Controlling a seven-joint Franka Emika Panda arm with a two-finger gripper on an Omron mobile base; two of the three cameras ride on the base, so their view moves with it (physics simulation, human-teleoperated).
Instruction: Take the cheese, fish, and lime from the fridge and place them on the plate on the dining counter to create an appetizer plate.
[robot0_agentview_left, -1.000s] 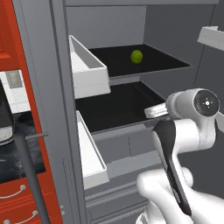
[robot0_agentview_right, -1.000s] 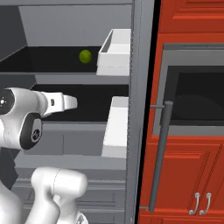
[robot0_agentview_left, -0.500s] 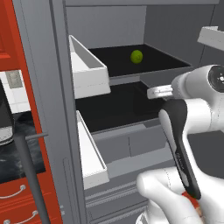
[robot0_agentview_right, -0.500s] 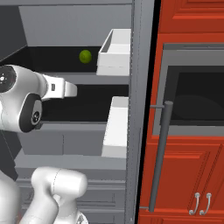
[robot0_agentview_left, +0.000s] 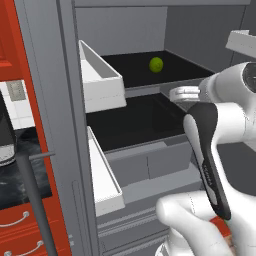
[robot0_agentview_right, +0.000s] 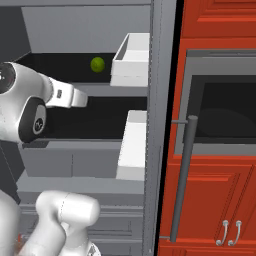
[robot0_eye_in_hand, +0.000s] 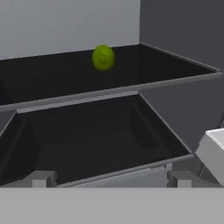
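Over the last second the arm has lifted and drawn back a little, so the gripper (robot0_eye_in_hand: 109, 178) now reaches toward the open fridge (robot0_agentview_left: 70, 125) at about the height of its middle shelf, where before it hung lower and nearer the shelves. That reads as the approach to a first pick, with nothing yet carried.

The fingers (robot0_eye_in_hand: 43, 178) stand wide apart and empty. The lime (robot0_eye_in_hand: 103, 57) sits alone on the upper black shelf (robot0_eye_in_hand: 57, 74), toward the back. From the hand view it lies ahead of and above the fingers, a little left of centre between them and well apart from them. The white door bins (robot0_agentview_left: 100, 82) flank the shelves on both sides.

Cheese and fish are hard to make out here; the lower shelf looks bare, though its dark corners may hide something.
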